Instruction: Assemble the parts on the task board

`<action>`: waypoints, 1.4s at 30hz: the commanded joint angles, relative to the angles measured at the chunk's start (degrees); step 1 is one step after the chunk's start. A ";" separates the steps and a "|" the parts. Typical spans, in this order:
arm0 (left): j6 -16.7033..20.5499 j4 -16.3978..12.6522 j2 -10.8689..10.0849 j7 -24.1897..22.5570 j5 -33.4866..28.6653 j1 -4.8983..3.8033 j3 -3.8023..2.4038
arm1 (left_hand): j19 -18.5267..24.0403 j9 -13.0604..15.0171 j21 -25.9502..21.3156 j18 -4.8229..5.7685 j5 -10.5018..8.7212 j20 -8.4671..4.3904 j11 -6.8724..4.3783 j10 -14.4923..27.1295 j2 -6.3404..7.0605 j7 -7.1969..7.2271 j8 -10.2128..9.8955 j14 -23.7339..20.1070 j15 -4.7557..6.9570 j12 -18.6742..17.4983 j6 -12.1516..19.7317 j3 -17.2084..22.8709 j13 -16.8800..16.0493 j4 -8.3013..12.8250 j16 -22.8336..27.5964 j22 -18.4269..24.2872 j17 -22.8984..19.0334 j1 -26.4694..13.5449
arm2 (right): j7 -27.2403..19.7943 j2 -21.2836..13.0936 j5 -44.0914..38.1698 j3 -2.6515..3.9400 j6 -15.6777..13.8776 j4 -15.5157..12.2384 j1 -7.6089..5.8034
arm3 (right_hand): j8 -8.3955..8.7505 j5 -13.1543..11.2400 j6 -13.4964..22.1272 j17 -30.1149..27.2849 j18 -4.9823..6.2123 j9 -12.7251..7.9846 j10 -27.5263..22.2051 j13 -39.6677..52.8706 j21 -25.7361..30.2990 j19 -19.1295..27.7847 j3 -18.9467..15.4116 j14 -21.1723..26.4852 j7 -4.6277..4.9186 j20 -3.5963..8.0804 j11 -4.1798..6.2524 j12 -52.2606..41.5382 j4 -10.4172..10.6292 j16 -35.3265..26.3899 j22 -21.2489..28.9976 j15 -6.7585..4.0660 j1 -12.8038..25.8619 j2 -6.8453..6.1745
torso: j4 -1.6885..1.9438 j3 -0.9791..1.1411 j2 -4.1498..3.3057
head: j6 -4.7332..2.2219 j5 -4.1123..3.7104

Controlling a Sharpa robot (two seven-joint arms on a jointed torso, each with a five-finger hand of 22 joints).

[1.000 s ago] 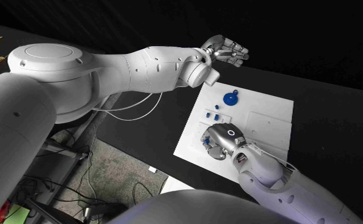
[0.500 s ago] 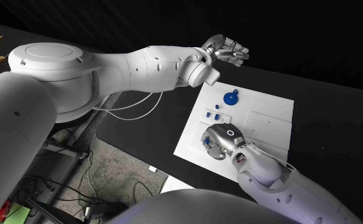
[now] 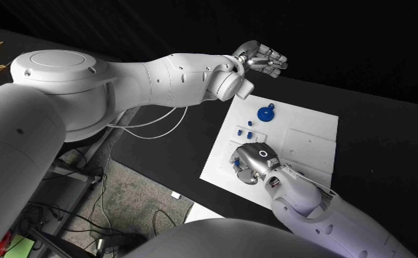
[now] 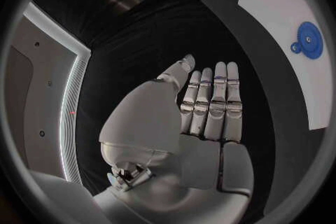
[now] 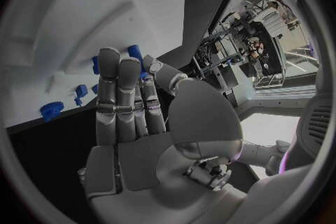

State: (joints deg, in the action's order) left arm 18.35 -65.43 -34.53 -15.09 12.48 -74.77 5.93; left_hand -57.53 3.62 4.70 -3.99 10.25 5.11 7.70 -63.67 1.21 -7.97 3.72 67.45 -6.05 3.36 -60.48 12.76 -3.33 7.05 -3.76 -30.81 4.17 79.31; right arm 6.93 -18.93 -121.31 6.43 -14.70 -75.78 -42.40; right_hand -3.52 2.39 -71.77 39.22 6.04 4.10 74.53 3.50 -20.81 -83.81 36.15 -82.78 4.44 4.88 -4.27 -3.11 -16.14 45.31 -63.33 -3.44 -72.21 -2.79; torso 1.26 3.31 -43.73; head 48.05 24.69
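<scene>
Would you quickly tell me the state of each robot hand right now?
Left robot hand: open, fingers straight, holding nothing, raised beyond the task board.
Right robot hand: over the board's blue parts; a grip cannot be told.

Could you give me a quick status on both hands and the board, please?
Left hand open, raised beyond white task board. Right hand over board's near edge, fingers at small blue parts; grasp unclear. Round blue gear untouched.

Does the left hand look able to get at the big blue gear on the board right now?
Probably yes. The left hand hangs open above the table beyond the task board, nothing lies between it and the blue gear, and the right hand works the near edge.
</scene>
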 commanded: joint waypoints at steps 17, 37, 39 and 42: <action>-1.04 0.07 0.12 -0.02 0.15 -0.07 -0.04 | 0.34 -0.04 -0.20 -0.30 -0.37 -0.08 -0.10 0.47 -0.19 -0.21 -0.09 0.19 -0.14 0.06 0.06 -0.18 0.04 -0.10 0.09 -0.06 0.06 0.45 | -2.12 -0.07 2.07 -0.29 0.48 0.92 0.18 | -0.05 7.08 6.95 -0.72 2.34 -0.38 -5.24 -0.09 1.28 -2.23 -5.39 0.53 2.00 -1.45 0.40 -0.29 0.21 0.52 0.39 1.34 3.33 -1.50 | -0.05 0.13 0.00 | 0.24 -0.13; -1.34 0.21 0.11 0.19 0.15 -0.07 -0.03 | 0.30 -0.04 -0.46 -0.30 -0.44 0.03 -0.01 0.76 -0.15 -0.24 -0.10 0.00 -0.23 0.06 0.27 -0.32 0.03 -0.46 0.09 0.15 0.07 0.28 | -3.04 -0.51 4.69 -0.29 -5.84 0.77 0.17 | -0.02 7.77 11.60 -4.88 4.24 -0.52 -16.27 -0.19 3.77 -2.34 -15.04 1.83 3.53 -3.48 -2.38 -0.33 0.26 0.71 4.86 3.25 1.03 -2.76 | -0.03 0.12 0.02 | 0.02 -0.79; -1.40 0.22 0.10 0.22 0.15 -0.07 -0.03 | 0.30 -0.04 -0.46 -0.30 -0.44 0.03 -0.01 0.76 -0.15 -0.24 -0.10 0.00 -0.23 0.06 0.27 -0.32 0.03 -0.46 0.09 0.15 0.07 0.28 | -3.21 -0.68 5.16 -0.29 -6.82 0.39 0.17 | -0.01 7.80 11.65 -5.11 4.34 -0.53 -16.31 -0.19 3.70 -2.36 -15.39 1.84 3.56 -3.54 -2.39 -0.31 0.39 0.84 5.04 3.27 0.90 -2.90 | 0.01 0.11 0.02 | 0.02 -0.87; -1.46 0.24 0.07 0.25 0.15 -0.07 -0.03 | 0.30 -0.04 -0.46 -0.30 -0.44 0.03 -0.01 0.76 -0.15 -0.24 -0.10 0.00 -0.23 0.06 0.27 -0.32 0.03 -0.46 0.09 0.15 0.07 0.28 | -3.38 -0.96 5.88 -0.29 -7.59 -0.29 0.17 | 0.00 7.87 11.80 -5.29 4.32 -0.53 -16.37 -0.19 3.61 -2.38 -15.67 1.80 3.55 -3.50 -2.33 -0.33 0.50 0.93 5.22 3.20 0.80 -3.10 | 0.02 0.10 0.03 | -0.03 -1.07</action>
State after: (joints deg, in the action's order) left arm 17.81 -65.16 -34.54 -14.64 12.48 -74.77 5.93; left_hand -57.53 3.62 4.41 -3.98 9.93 5.11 7.69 -63.26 1.21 -7.97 3.72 67.46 -6.05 3.36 -60.48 12.48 -3.34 6.76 -3.76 -30.71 4.17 79.31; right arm 4.59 -19.80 -116.91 6.16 -19.16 -75.58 -42.28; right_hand -3.53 10.21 -60.41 33.97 9.32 3.63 58.45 3.36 -17.20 -84.03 20.71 -80.92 8.01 1.62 -6.65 -3.53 -15.55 45.93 -58.17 -0.60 -71.06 -5.88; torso 1.23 3.44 -43.70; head 48.05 23.81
